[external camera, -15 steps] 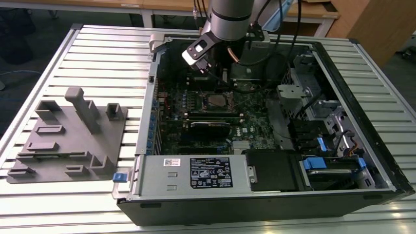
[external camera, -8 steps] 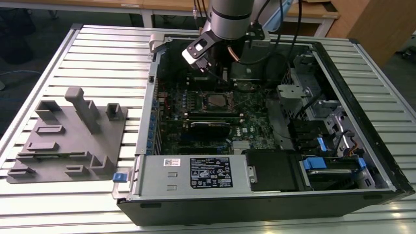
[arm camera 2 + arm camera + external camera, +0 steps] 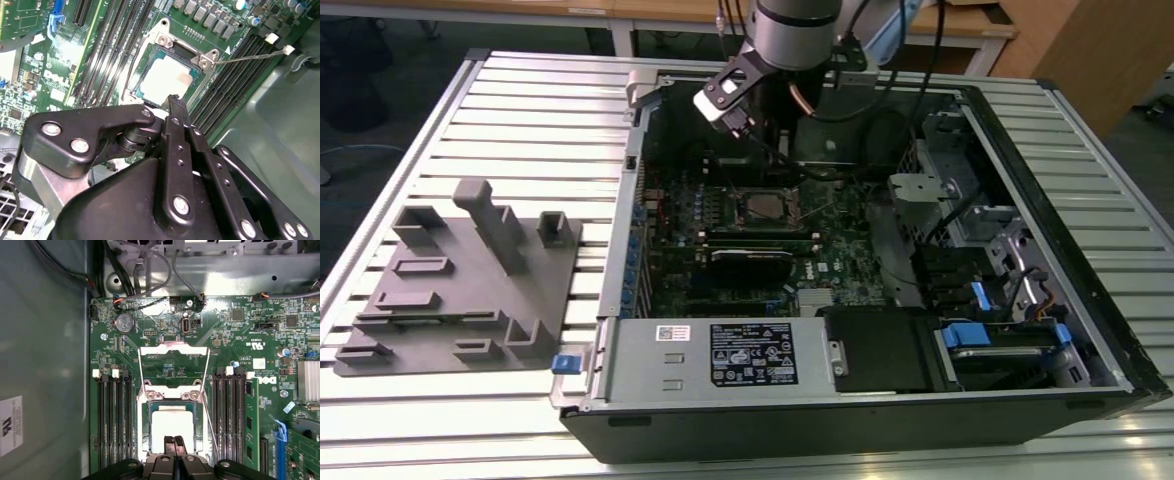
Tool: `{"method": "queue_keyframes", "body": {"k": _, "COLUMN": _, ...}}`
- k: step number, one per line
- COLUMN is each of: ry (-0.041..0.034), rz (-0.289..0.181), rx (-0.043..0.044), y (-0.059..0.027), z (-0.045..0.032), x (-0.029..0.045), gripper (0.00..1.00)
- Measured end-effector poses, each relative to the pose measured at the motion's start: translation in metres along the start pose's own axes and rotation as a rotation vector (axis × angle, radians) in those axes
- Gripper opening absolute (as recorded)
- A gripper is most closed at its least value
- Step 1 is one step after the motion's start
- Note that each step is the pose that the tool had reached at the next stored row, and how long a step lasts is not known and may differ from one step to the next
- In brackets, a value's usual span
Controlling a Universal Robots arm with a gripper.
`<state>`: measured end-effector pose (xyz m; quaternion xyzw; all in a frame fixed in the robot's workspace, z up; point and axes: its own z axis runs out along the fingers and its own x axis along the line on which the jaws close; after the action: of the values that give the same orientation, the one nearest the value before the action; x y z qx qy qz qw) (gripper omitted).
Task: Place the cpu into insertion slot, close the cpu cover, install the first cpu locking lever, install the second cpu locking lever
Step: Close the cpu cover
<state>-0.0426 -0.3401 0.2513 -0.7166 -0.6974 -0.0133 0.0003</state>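
Observation:
The cpu (image 3: 170, 426), a pale silver square, lies flat in the insertion slot (image 3: 171, 405) on the green board; both wrist views show it (image 3: 167, 77). The cpu cover (image 3: 173, 348) stands raised behind the slot, and the board shows through its window. Thin wire locking levers (image 3: 213, 430) run alongside the slot, unlatched; one rod (image 3: 250, 57) sticks out sideways. My gripper (image 3: 173, 441) hovers just above the cpu's near edge, fingers shut together with nothing between them. In the exterior view the gripper (image 3: 738, 122) hangs over the slot (image 3: 761, 207) inside the open computer case.
Long black memory slots (image 3: 112, 425) flank the socket on both sides. Cables (image 3: 150, 270) hang at the case's back, and a grey case wall (image 3: 45, 365) stands close by. A grey fixture plate (image 3: 460, 280) lies on the slatted table at the exterior view's left.

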Motion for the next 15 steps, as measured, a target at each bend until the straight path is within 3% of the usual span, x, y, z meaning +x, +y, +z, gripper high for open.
{"method": "queue_keyframes", "body": {"k": 4, "ry": 0.0001, "rz": 0.0, "rx": 0.0, "y": 0.0001, "z": -0.0054, "x": 0.0001, "gripper": 0.11}}
{"method": "queue_keyframes", "body": {"k": 15, "ry": 0.0, "rz": 0.0, "rx": 0.0, "y": 0.0002, "z": -0.0085, "x": 0.0002, "gripper": 0.11}}
